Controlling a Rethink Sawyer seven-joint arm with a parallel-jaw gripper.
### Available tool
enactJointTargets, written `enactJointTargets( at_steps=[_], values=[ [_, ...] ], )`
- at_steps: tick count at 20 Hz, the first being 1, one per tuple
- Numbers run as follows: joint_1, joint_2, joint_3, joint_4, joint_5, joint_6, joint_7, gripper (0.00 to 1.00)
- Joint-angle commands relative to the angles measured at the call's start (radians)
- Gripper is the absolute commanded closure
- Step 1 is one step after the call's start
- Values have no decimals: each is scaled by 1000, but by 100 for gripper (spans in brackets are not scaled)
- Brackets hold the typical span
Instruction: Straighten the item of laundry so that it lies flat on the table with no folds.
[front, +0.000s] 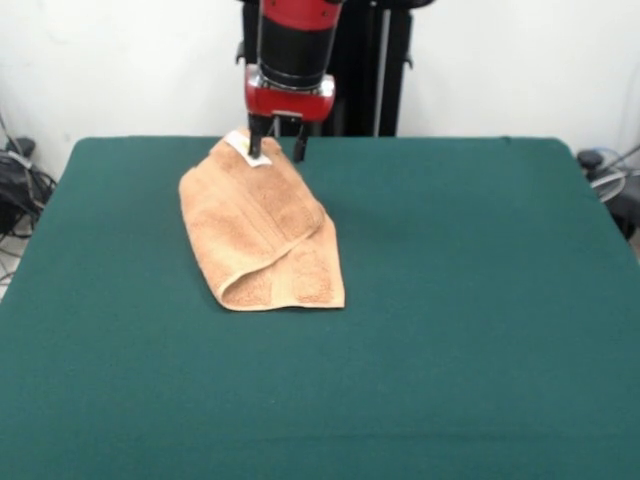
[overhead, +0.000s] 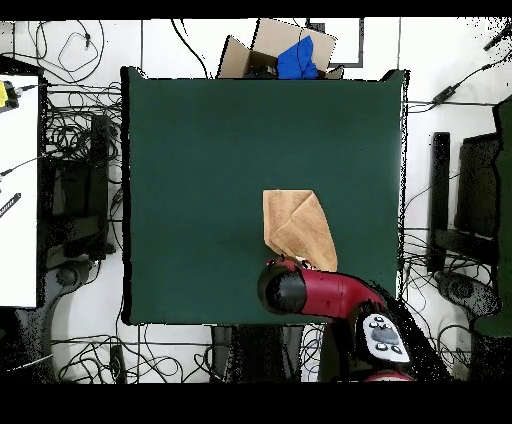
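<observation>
The item of laundry (front: 262, 230) is a peach-orange towel folded over on itself, lying slantwise on the green table (front: 470, 300) left of centre, with a white tag (front: 243, 147) at its far corner. My gripper (front: 277, 146) stands over that far corner, open; one finger (front: 256, 140) comes down by the tag and the other sits just off the cloth's edge. From overhead, the item of laundry (overhead: 297, 228) shows as a folded wedge on the table (overhead: 200, 150), and the red arm (overhead: 305, 290) covers its near end and hides the gripper.
A cardboard box (overhead: 270, 50) holding something blue sits just past the table edge opposite the robot. Cables and dark equipment (overhead: 85, 190) line both sides of the table. A white desk (overhead: 18, 190) stands at the left.
</observation>
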Motion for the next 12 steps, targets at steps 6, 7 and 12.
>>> enactJointTargets(
  at_steps=[6, 7, 12],
  values=[
    [20, -31, 42, -31, 2, 16, 115, 0],
    [19, -41, 41, -31, 5, 30, 110, 0],
    [9, -99, 28, -56, 4, 112, 69, 0]
  ],
)
